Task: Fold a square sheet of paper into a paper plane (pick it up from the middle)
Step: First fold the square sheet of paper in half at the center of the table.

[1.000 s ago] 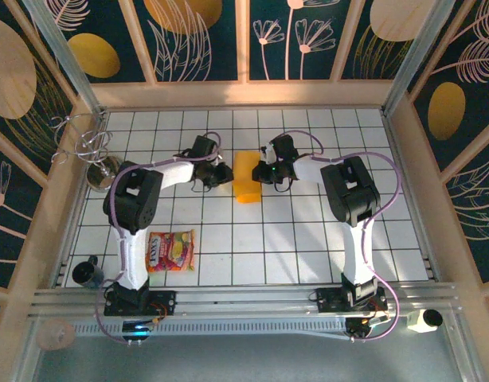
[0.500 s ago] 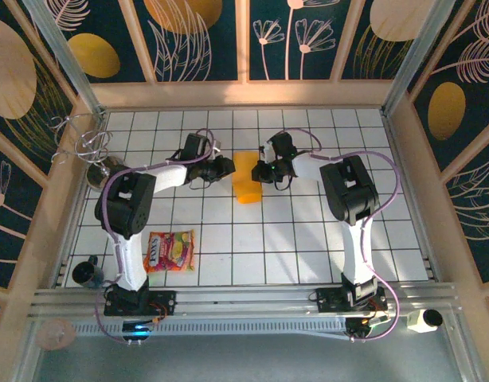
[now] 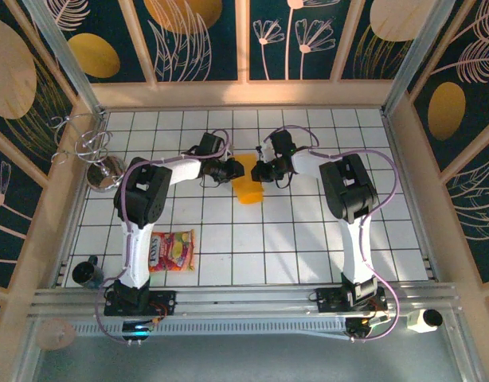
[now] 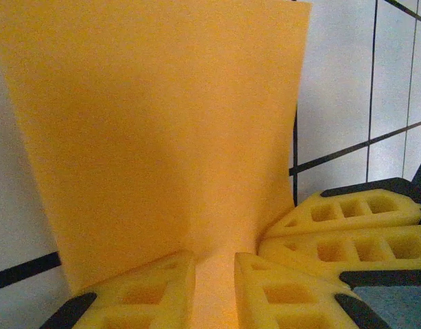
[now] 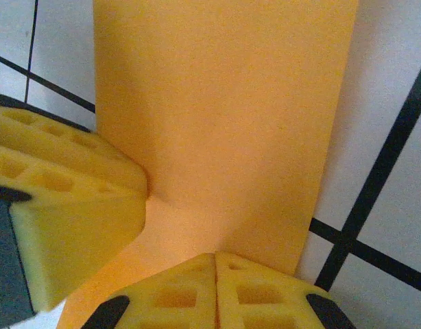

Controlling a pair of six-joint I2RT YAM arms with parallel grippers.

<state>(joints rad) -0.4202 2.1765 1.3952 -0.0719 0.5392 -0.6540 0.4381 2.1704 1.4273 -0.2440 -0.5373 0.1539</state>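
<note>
The square sheet of paper (image 3: 246, 185), plain orange-yellow and folded into a narrow strip, lies mid-table between both grippers. My right gripper (image 3: 259, 171) is shut on the strip's right edge; in its wrist view the fingertips (image 5: 216, 281) meet on the paper (image 5: 224, 103). My left gripper (image 3: 232, 169) sits at the strip's left edge. Its jaws (image 4: 214, 288) stand a narrow gap apart, with the paper (image 4: 162, 137) running into that gap. The right gripper's fingers (image 4: 347, 233) press close beside it. The paper bends up into a crease between the grippers.
A red-and-yellow snack packet (image 3: 171, 251) lies near the left arm's base. A dark cup (image 3: 87, 272) stands at the near left edge. A wire stand with a metal base (image 3: 97, 155) is at the far left. Wooden walls (image 3: 244, 94) enclose the tiled table.
My left gripper has slid right onto the paper's left edge, its jaw gap unchanged. The strip, flat before, now bends up and looks slightly skewed. The right gripper has barely moved.
</note>
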